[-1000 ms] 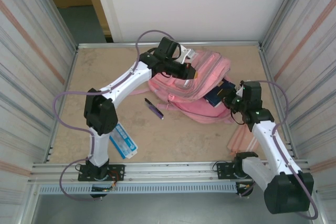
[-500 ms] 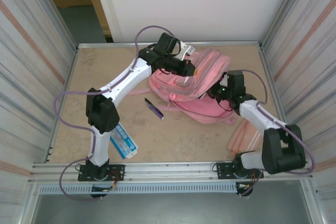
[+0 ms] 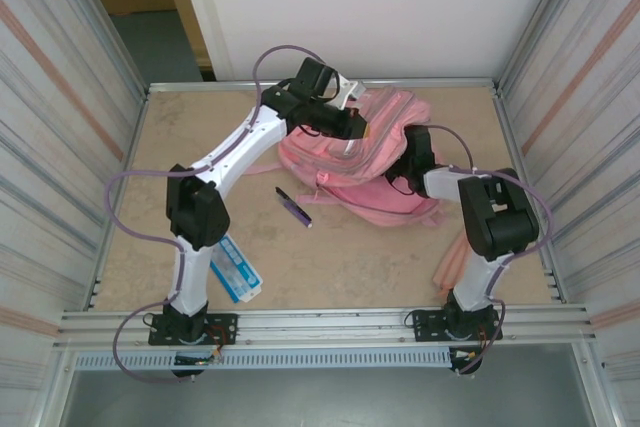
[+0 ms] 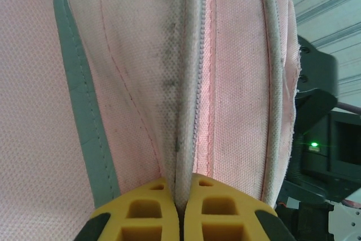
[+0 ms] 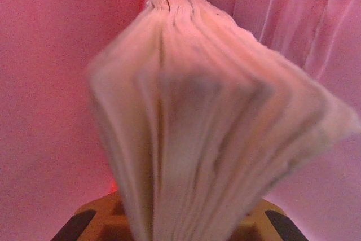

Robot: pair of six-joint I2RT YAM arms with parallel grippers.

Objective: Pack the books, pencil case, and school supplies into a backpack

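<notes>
Your pencil case [image 3: 237, 269] lies at the desk's near edge, toward the left corner, beside the left arm's base. The purple pen [image 3: 294, 207] lies mid-desk, just left of the backpack [image 3: 400, 132]. Your left gripper [image 4: 180, 210] pinches the backpack's zipper seam. Your right gripper [image 5: 169, 221], inside the backpack, clamps a book [image 5: 186, 111], pages fanned. The pink ribbed book [image 3: 458, 262] lies near the right edge.

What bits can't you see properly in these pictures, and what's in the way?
- Top view: right gripper is tucked into the backpack, fingertips hidden by fabric.
- Right wrist view: book blurred; cover unseen, only page edges.
- Top view: pencil case partly under the left arm; print too small.
</notes>
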